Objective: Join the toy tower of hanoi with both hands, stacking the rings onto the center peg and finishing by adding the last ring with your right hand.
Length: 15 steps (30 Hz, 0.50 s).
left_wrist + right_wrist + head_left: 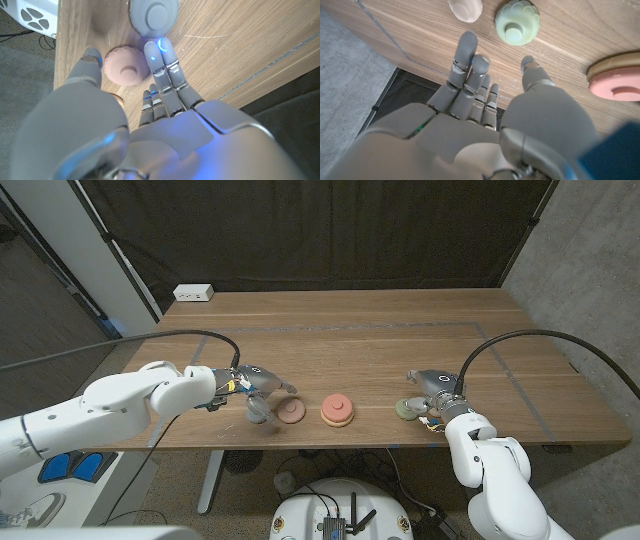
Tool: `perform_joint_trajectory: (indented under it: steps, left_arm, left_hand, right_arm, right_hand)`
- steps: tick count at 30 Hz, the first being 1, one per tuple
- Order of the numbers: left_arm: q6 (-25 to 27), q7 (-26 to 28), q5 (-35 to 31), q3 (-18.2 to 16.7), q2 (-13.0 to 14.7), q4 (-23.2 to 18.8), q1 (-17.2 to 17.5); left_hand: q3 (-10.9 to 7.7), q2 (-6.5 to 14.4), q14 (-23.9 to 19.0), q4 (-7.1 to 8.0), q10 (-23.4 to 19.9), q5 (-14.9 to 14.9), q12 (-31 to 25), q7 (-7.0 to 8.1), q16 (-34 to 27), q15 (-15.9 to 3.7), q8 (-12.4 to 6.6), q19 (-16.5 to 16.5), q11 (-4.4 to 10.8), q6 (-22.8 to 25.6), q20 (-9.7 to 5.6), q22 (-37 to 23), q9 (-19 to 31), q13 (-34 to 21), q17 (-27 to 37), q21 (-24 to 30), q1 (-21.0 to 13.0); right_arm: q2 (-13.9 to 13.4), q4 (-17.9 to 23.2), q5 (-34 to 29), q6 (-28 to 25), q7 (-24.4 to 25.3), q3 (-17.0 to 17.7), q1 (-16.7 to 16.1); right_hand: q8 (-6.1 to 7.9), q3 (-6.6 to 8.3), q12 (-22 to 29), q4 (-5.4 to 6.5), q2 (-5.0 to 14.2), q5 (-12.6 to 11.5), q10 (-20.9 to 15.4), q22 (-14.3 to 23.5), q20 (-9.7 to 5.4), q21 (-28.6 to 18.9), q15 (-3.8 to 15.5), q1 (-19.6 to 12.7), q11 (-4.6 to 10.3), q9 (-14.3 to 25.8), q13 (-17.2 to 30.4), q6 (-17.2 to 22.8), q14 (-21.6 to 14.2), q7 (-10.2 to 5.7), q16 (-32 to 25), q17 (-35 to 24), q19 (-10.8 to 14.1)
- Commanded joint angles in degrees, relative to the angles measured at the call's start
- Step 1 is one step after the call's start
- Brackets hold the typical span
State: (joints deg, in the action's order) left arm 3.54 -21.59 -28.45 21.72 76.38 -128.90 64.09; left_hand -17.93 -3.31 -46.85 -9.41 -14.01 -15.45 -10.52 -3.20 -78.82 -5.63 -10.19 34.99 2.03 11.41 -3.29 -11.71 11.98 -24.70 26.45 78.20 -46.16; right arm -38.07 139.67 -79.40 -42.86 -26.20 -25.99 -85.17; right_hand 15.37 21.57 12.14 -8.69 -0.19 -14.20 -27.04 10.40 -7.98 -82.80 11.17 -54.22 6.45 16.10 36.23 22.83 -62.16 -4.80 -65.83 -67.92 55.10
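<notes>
Left hand (255, 387) is hovering lower left over pink ring (126, 71), fingers spread; right hand (432, 387) is reaching toward green ring (517, 22), fingers spread, empty.

Peg base (337, 411) sits between two rings (291, 413) (407, 409) (salmon ring stacked on it).

1. Base (337, 416): tan disc near the front edge of the surface, with a salmon ring (337, 408) stacked on its peg.
2. Pink ring (290, 414): lies flat, left of the base.
3. Grey ring (258, 411): lies flat, just left of the pink one.
4. Green ring (406, 410): scalloped, flat, right of the base.
5. Cream piece (465, 9): lies beside the green ring.
</notes>
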Motion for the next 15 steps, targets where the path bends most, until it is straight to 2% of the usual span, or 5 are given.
perform_joint_trajectory:
  steps: [1, 15]
  left_arm:
    - [-2.2, 1.5, -1.4, 1.0, -1.8, 1.6, -0.8]
    - [-3.2, 5.1, -3.3, 0.5, -2.2, 2.9, 0.8]
  left_hand:
    - [0.28, -0.6, -0.1, -0.01, -1.1, 0.1, -1.0, 0.26, -0.6, -6.77, -0.94, 0.5, 0.41, 1.0, -5.78, 0.0, 0.0, -0.1, 0.1, 0.9, -0.5]
    - [-0.03, -0.2, -1.3, -0.13, -3.0, 0.0, -1.8, 0.97, -1.5, -6.78, -1.96, 1.3, 1.31, 3.3, -5.69, 0.0, -0.1, -0.3, 0.1, 1.8, -1.9]
  right_arm:
    - [0.3, -0.2, 0.1, 0.1, 0.3, 0.2, -0.1]
    - [0.5, -0.2, -1.0, 0.1, -0.8, 0.0, 0.2]
  right_hand:
    - [-0.23, -0.24, -0.2, -0.11, 0.14, -0.3, -0.5, 0.1, -4.45, 0.3, 1.48, -0.5, -0.15, 0.2, 0.2, 0.4, -0.4, -0.03, 0.0, -0.4, -0.1]
    - [-0.21, -0.11, -0.3, -0.14, 0.29, -0.5, -0.6, 0.1, -4.47, 0.3, 1.48, -0.5, -0.15, 0.2, 0.2, 0.6, -0.3, -0.05, 0.1, -0.7, -0.1]
